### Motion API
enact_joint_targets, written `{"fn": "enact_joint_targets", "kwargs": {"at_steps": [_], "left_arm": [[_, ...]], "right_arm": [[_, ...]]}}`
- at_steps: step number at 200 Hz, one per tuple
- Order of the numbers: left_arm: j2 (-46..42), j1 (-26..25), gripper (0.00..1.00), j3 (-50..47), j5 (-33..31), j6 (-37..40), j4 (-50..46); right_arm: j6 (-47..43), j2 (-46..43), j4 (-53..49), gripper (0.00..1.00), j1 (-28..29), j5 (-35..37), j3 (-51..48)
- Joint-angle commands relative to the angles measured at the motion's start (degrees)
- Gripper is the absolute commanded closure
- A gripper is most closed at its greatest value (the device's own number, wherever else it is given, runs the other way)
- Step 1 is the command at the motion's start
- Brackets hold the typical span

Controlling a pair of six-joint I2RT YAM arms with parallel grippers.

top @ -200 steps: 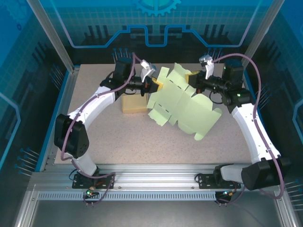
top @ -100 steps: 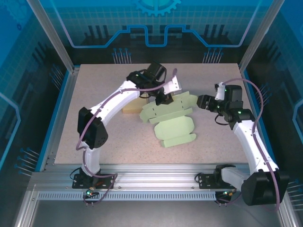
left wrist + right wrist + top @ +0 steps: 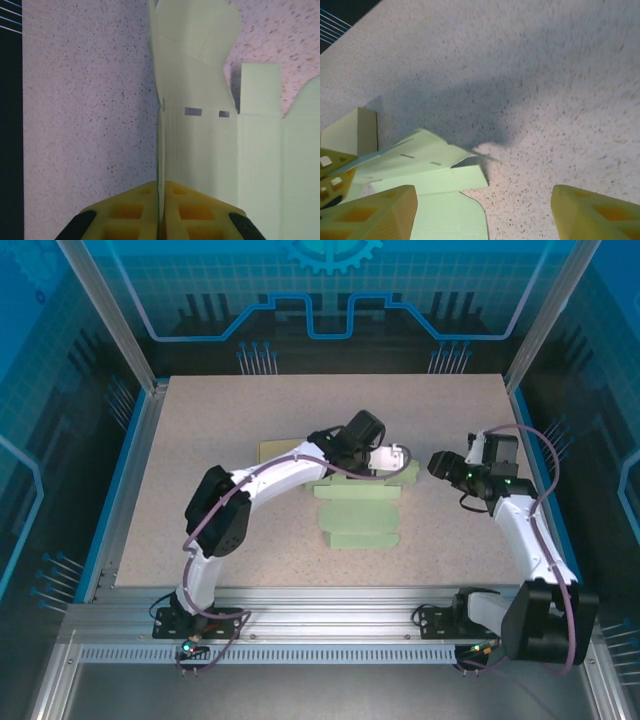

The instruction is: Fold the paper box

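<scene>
At frame centre, the left gripper [image 3: 161, 197] pinches the green paper box [image 3: 360, 512]; the right gripper [image 3: 437, 462], spread, hovers just right of it.

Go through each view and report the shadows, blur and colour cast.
Top external: sharp, evenly lit, only faint shadow around the paper box. Left wrist: table speckle crisp, left end effector soft-edged at the bottom, pinkish cast upper right. Right wrist: broad soft shadow on the table above the paper, right end effector slightly blurred.
</scene>
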Motion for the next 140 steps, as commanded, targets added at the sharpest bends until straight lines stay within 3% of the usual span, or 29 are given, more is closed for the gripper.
{"fn": "enact_joint_targets", "kwargs": {"at_steps": [1,20,84,108,140], "left_arm": [[0.58,-0.16,0.89,-6.70,-7.09,4.96,18.35],[1.01,-0.55,0.89,-13.17,-10.95,9.94,34.24],[7.11,-1.48,0.94,-19.66,-17.62,23.55,67.02],[10.26,-1.41,0.96,-16.87,-17.41,28.49,71.51],[11.70,-1.53,0.96,-16.59,-15.75,29.05,72.14]], "right_arm": [[3.01,2.93,5.39,0.29,-2.66,-7.81,-0.84],[3.34,5.86,6.04,0.31,-3.00,-10.44,0.46],[3.16,8.80,6.07,0.33,-1.20,-11.59,5.52],[2.14,10.13,4.56,0.35,0.80,-10.74,9.75],[1.75,12.82,3.92,0.39,1.85,-9.84,13.88]]}}
